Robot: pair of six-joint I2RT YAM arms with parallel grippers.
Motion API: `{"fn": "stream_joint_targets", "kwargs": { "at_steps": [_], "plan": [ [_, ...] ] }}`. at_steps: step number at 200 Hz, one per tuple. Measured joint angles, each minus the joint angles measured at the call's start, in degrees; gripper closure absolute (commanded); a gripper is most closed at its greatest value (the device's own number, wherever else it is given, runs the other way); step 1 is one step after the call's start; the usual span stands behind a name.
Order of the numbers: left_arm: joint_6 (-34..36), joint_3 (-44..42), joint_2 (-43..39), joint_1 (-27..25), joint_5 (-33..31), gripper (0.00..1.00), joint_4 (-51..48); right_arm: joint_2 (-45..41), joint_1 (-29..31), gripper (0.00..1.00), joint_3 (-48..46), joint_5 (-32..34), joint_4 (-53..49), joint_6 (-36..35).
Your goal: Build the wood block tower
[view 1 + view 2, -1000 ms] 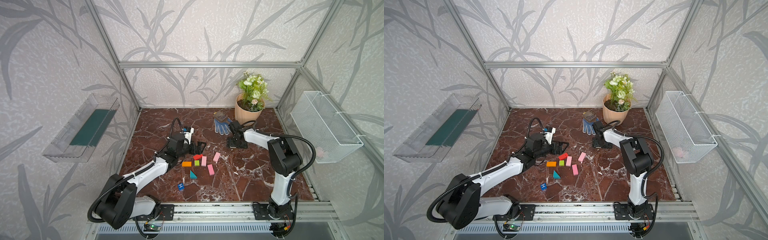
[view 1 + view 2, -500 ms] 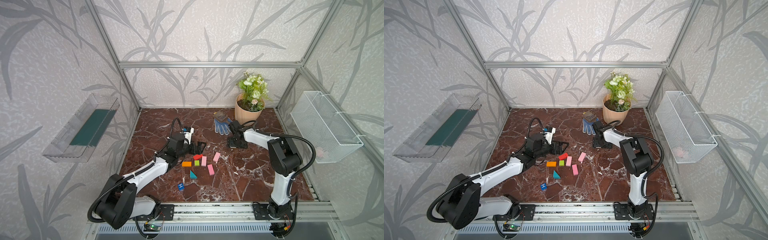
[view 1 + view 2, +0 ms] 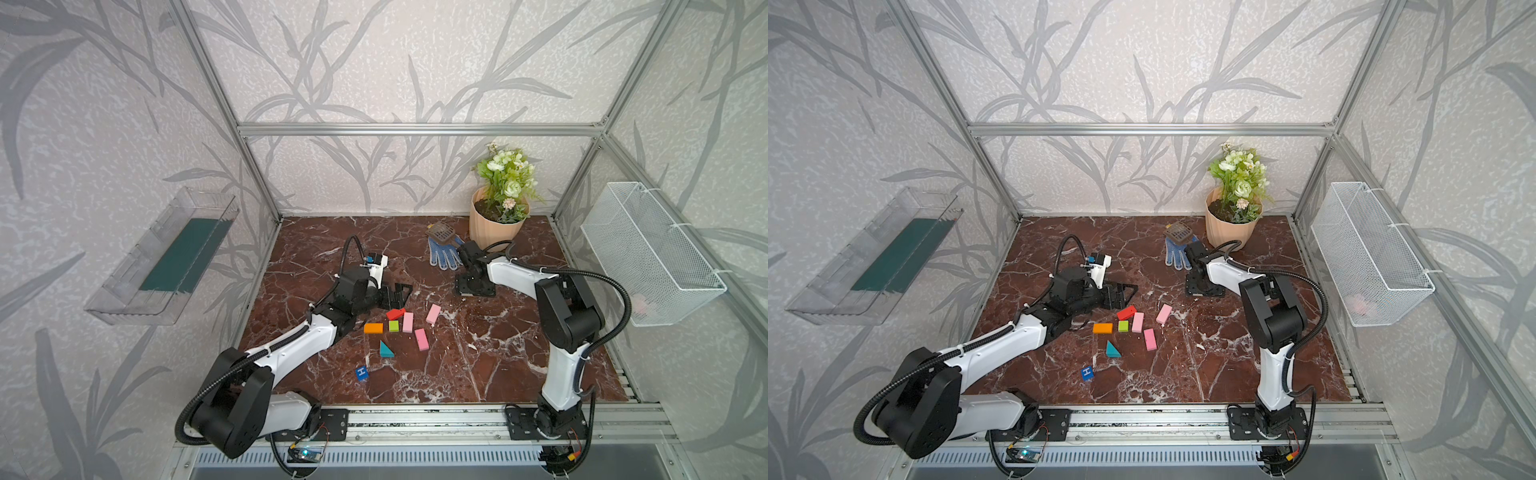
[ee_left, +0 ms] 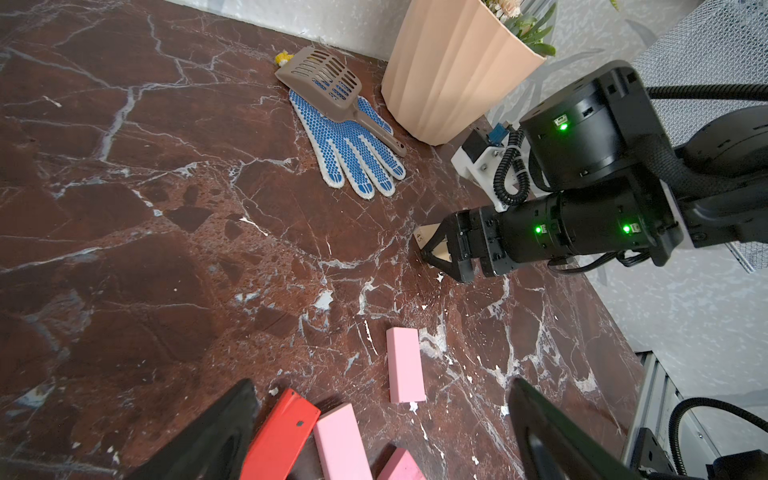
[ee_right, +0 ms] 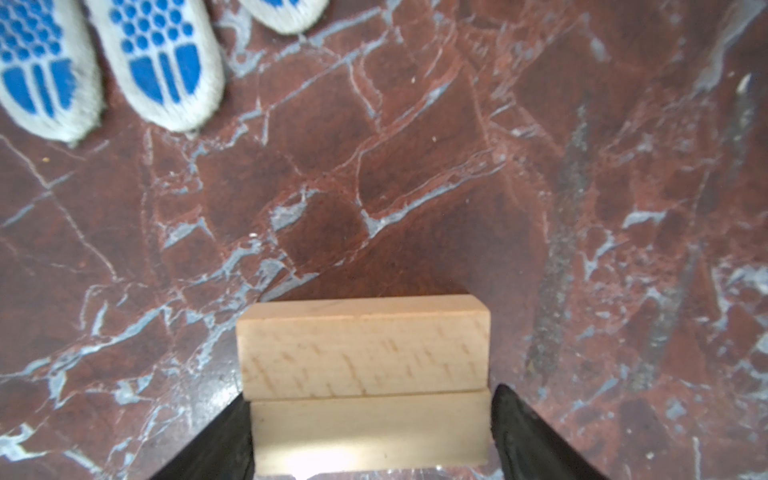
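My right gripper (image 5: 372, 415) points down at the table near the glove, shut on the ends of a tan bar (image 5: 370, 432). A second tan bar (image 5: 361, 353) lies flush against the first. My left gripper (image 3: 395, 295) hangs open just behind the loose wood blocks. These are a red block (image 3: 395, 313), an orange block (image 3: 373, 328), a lime cube (image 3: 393, 326), three pink blocks (image 3: 408, 322) (image 3: 433, 313) (image 3: 421, 339), a teal wedge (image 3: 385, 350) and a blue "H" cube (image 3: 362, 372). All lie flat on the table. I see no tower standing.
A peach flowerpot (image 3: 494, 228) stands at the back right. A blue-dotted glove (image 3: 444, 255) and a brown scoop (image 3: 440, 232) lie beside it, close to my right gripper. A white wire basket (image 3: 648, 257) and a clear tray (image 3: 166, 257) hang on the side walls.
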Motion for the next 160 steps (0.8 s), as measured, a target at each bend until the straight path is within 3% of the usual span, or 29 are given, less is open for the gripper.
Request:
{"fn": "stream_joint_targets", "kwargs": {
  "at_steps": [160],
  "plan": [
    [0.0, 0.0, 0.0, 0.0, 0.0, 0.04, 0.0, 0.2, 0.0, 0.20, 0.2, -0.5, 0.0, -0.3]
  ]
}}
